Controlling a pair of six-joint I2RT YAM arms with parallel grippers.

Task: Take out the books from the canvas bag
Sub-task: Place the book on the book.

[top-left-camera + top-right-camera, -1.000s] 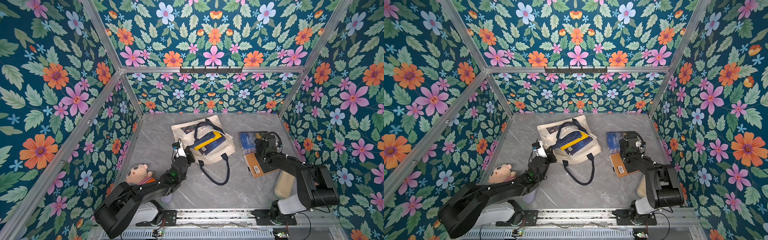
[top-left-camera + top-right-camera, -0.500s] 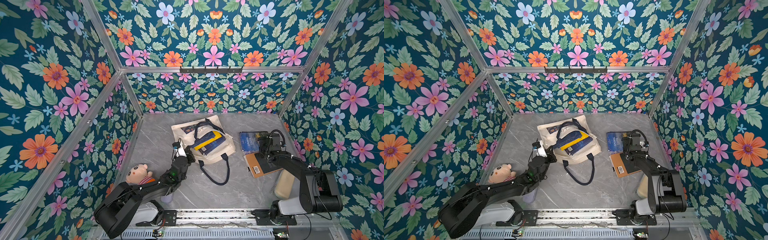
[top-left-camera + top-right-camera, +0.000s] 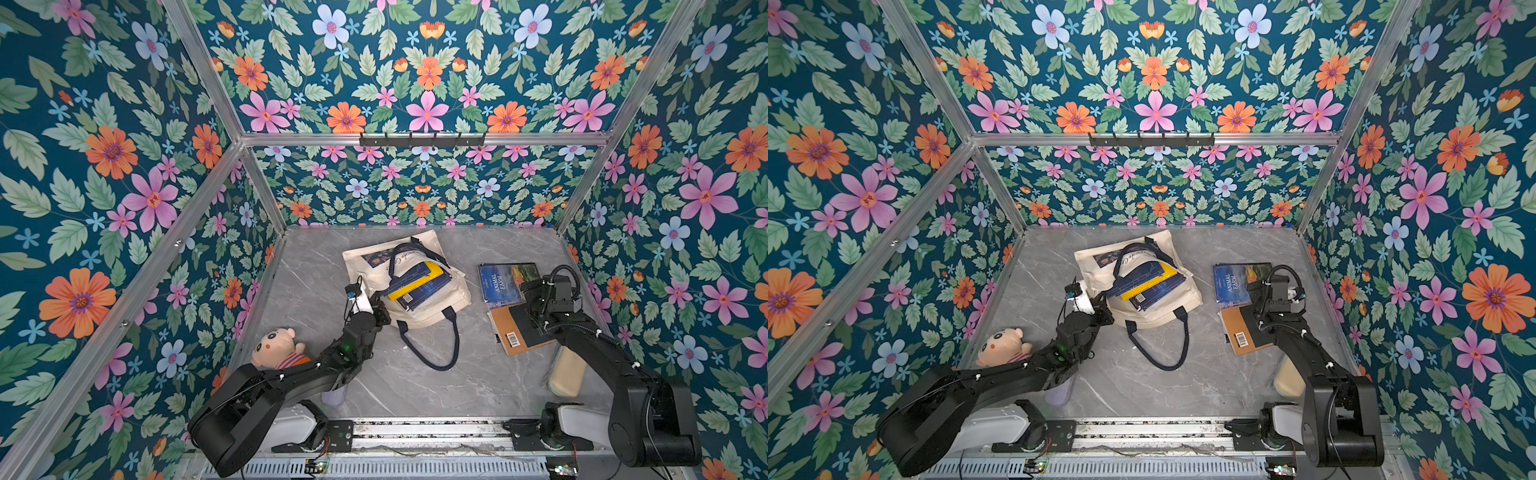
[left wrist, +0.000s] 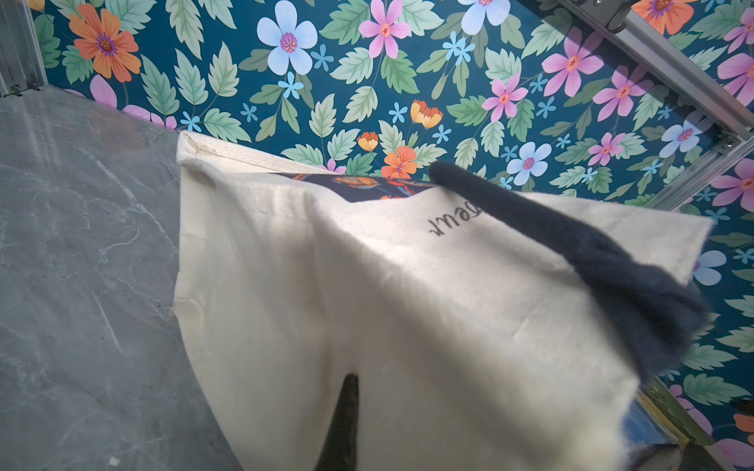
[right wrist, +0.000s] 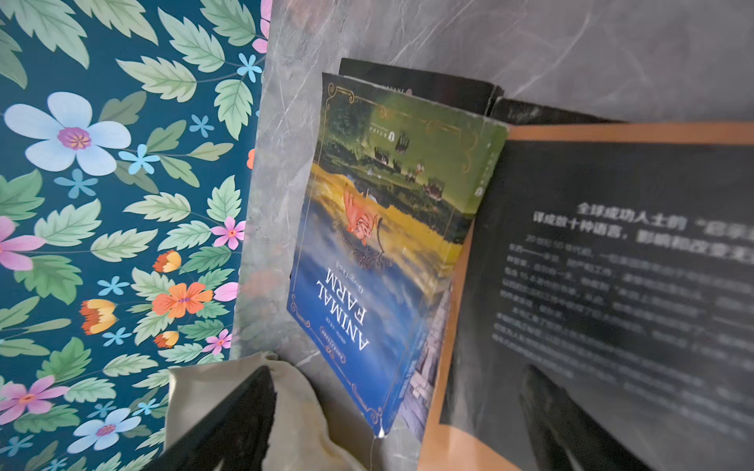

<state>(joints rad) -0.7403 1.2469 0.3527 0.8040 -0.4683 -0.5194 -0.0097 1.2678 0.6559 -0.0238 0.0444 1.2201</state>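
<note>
Lying toward the back of the table (image 3: pixel 415 390), the canvas bag (image 3: pixel 436 307) shows books (image 3: pixel 415 282) jutting from its mouth, its rim clamped in the left gripper (image 3: pixel 380 309) — bare surface lies open in front. The right gripper (image 3: pixel 530 293), jaws spread wide and empty, hovers over two overlapping volumes beside the right wall: the landscape-cover book (image 3: pixel 505 282) reads "ANIMAL FARM"; the orange-black book (image 3: pixel 519 336) bears a barcode.

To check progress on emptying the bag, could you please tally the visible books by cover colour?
Navy books: 2, in the canvas bag
Yellow book: 1, in the bag
Animal Farm book, landscape cover: 1
Black book: 1, under it
Orange-and-black book: 1
Total: 6 clearly showing; more may be hidden.
</note>
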